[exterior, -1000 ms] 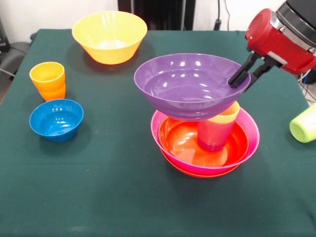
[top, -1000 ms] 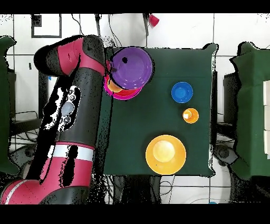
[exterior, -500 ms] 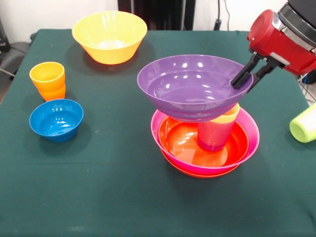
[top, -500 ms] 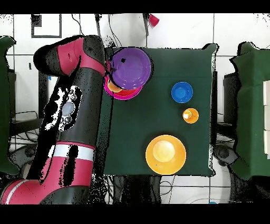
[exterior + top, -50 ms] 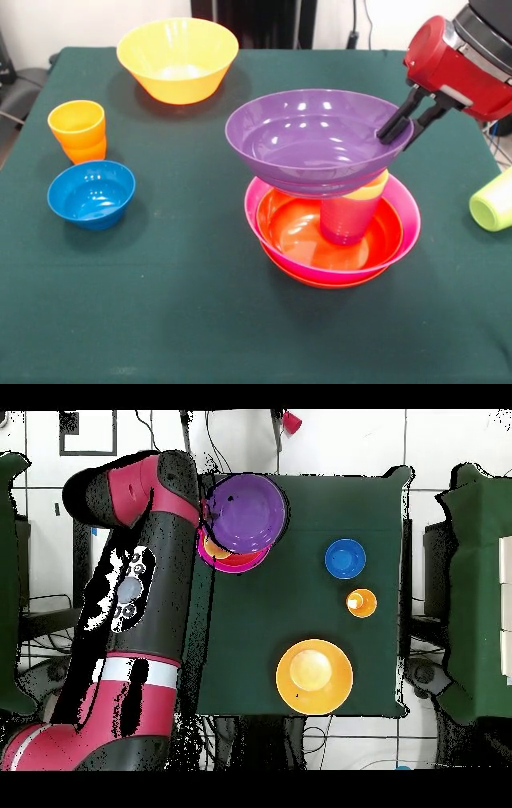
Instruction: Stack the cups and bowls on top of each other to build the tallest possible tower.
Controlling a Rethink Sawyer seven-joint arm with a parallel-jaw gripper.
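Over the last second I had the purple bowl (image 5: 318,140) drift a little sideways, toward the tool's side of the stack, so that it sat more squarely over the cups than it had a second before; its height looked about the same. The tool (image 5: 406,126) was closed on the purple bowl, one finger inside the rim and one outside, pinching the edge nearest the arm. The bowl's underside appeared to touch the yellow cup (image 5: 370,187), which was nested in the pink cup (image 5: 346,222), and those stood off-centre, under the tool-side half of the bowl, inside the red-orange bowl (image 5: 300,232) and the pink bowl (image 5: 404,232). I judged that placing was nearly done but not safe: the bowl reached far out on the side away from the tool, with nothing under it there, so on release it could tip off the narrow cup. In the overhead view the purple bowl covered most of the stack. Well apart from the tool, across the tabletop (image 5: 200,320), stood the large yellow-orange bowl (image 5: 177,58), the orange cup (image 5: 77,130) and the small blue bowl (image 5: 90,193), all unstacked. The lime green cup (image 5: 493,202) lay on its side below the tool, close to the tabletop's edge. Nothing stood between the tool and the stack; I judged only the green cup near enough to be brushed on withdrawal.
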